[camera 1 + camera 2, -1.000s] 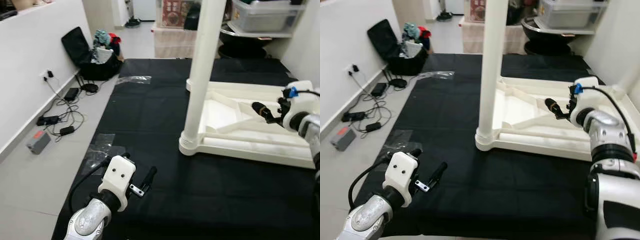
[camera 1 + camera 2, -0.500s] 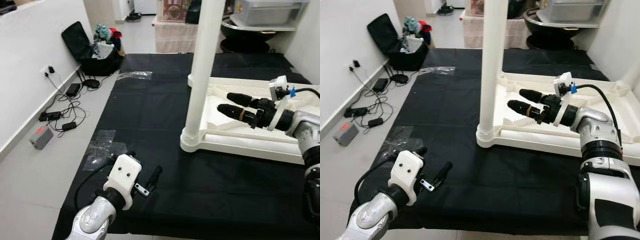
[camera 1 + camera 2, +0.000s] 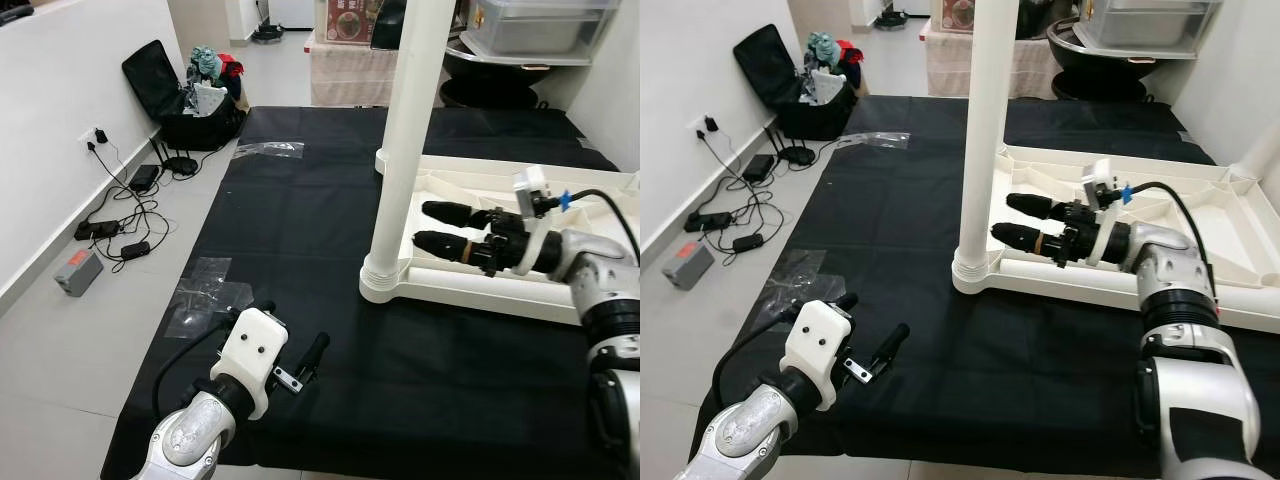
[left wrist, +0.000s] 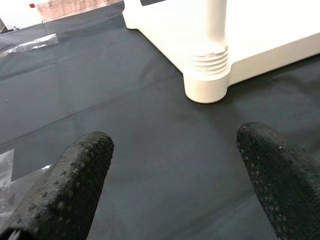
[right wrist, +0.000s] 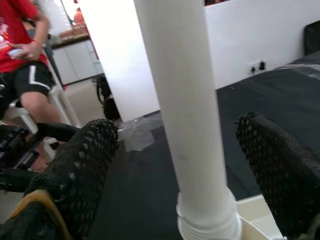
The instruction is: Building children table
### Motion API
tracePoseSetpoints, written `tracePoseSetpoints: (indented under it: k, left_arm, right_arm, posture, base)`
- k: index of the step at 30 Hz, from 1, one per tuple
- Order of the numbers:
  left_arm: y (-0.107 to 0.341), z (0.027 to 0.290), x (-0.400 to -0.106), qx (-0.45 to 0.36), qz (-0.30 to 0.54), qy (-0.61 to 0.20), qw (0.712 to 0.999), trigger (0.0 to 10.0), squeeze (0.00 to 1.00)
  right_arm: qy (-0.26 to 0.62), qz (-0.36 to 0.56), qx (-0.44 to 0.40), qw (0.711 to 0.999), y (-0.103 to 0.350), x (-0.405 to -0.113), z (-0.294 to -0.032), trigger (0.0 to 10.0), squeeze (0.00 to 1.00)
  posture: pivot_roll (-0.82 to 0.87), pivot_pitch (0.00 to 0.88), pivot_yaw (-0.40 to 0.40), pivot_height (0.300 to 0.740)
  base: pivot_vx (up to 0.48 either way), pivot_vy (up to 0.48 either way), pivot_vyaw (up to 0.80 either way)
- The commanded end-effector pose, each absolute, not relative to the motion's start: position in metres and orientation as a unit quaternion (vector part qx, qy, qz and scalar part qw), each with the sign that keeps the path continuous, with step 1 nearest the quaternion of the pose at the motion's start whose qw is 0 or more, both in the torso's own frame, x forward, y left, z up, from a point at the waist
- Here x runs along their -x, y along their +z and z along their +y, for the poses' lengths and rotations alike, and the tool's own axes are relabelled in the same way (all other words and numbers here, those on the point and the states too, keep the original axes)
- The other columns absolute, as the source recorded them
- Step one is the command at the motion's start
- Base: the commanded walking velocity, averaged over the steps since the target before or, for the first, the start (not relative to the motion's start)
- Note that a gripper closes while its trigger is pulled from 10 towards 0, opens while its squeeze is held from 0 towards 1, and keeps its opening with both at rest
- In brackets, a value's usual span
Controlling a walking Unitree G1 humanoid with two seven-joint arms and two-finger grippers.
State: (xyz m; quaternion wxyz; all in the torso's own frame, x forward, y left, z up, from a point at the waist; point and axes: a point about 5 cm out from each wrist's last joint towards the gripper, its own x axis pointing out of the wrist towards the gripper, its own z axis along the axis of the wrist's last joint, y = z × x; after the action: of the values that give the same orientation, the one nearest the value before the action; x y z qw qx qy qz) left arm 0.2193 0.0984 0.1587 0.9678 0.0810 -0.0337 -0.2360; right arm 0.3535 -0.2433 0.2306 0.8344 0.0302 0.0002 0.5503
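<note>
Bright even indoor light, soft shadows, sharp head views, blurred foreground fingertips

Head stereo looks down over black mat; both wrist views, perhaps close, face table leg.

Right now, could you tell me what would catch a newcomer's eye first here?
The tall white leg standing upright at the corner of the upturned white tabletop on the black mat. The open right gripper points at the leg; the open left gripper hovers over the mat's near edge.
</note>
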Motion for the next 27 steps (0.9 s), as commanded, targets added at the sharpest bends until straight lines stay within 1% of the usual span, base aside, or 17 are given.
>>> tracePoseSetpoints:
  k: [1, 4, 6, 7, 8, 10, 15, 20, 27]
  left_arm:
    - [0.157, 0.101, -0.220, -0.078, -0.026, -0.230, 0.970, 10.0, 0.00]
    - [0.158, 0.101, -0.221, -0.079, -0.027, -0.229, 0.970, 10.0, 0.00]
    - [0.159, 0.102, -0.221, -0.077, -0.030, -0.228, 0.970, 10.0, 0.00]
    - [0.163, 0.103, -0.223, -0.064, -0.033, -0.220, 0.973, 10.0, 0.00]
    - [0.163, 0.103, -0.223, -0.064, -0.033, -0.220, 0.973, 10.0, 0.00]
    - [0.166, 0.105, -0.225, -0.056, -0.039, -0.214, 0.975, 10.0, 0.00]
    - [0.166, 0.106, -0.225, -0.061, -0.040, -0.213, 0.974, 10.0, 0.00]
    - [0.165, 0.103, -0.223, -0.057, -0.037, -0.217, 0.974, 10.0, 0.00]
    - [0.164, 0.103, -0.222, -0.058, -0.034, -0.218, 0.974, 10.0, 0.00]
  right_arm:
    - [0.562, -0.015, -0.032, 0.826, 0.238, -0.355, -0.238, 10.0, 0.00]
    - [0.563, -0.014, -0.029, 0.826, 0.238, -0.356, -0.236, 10.0, 0.00]
    - [0.556, -0.014, -0.023, 0.831, 0.237, -0.359, -0.232, 10.0, 0.00]
    - [0.541, -0.017, -0.016, 0.841, 0.237, -0.362, -0.230, 10.0, 0.00]
    - [0.541, -0.017, -0.016, 0.841, 0.237, -0.362, -0.230, 10.0, 0.00]
    - [0.526, -0.025, -0.009, 0.850, 0.238, -0.366, -0.226, 10.0, 0.00]
    - [0.528, -0.028, -0.008, 0.849, 0.238, -0.367, -0.222, 10.0, 0.00]
    - [0.514, -0.039, -0.003, 0.857, 0.237, -0.371, -0.214, 10.0, 0.00]
    - [0.511, -0.041, -0.007, 0.858, 0.237, -0.372, -0.210, 10.0, 0.00]
  posture:
    - [0.13, 0.139, -0.034, 0.740]
    - [0.13, 0.140, -0.036, 0.740]
    - [0.13, 0.143, -0.037, 0.740]
    - [0.13, 0.140, -0.035, 0.740]
    - [0.13, 0.140, -0.035, 0.740]
    - [0.13, 0.139, -0.037, 0.740]
    - [0.13, 0.145, -0.035, 0.740]
    - [0.13, 0.149, -0.035, 0.740]
    - [0.13, 0.150, -0.037, 0.740]
  base:
    - [0.000, 0.000, 0.00]
    - [0.000, 0.000, 0.00]
    - [0.000, 0.000, 0.00]
    - [0.000, 0.000, 0.00]
    - [0.000, 0.000, 0.00]
    - [0.000, 0.000, 0.00]
    - [0.000, 0.000, 0.00]
    - [0.000, 0.000, 0.00]
    - [0.000, 0.000, 0.00]
